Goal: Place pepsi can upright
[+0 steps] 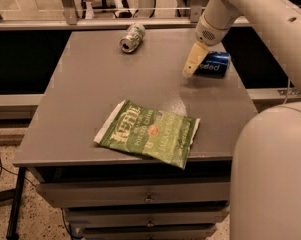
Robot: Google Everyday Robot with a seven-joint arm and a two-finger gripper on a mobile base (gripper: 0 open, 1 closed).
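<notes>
One pepsi can (215,64) lies sideways by the table (80,114) edge, the gripper (195,61) just beside it, clenched or released we cannot tell; we judge it light, slippery, dentable: hold mid-body

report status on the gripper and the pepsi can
Gripper low beside the pepsi can, at its left end, contact unclear. Can on its side, right rear of table. Silver can and chip bag well clear.
</notes>
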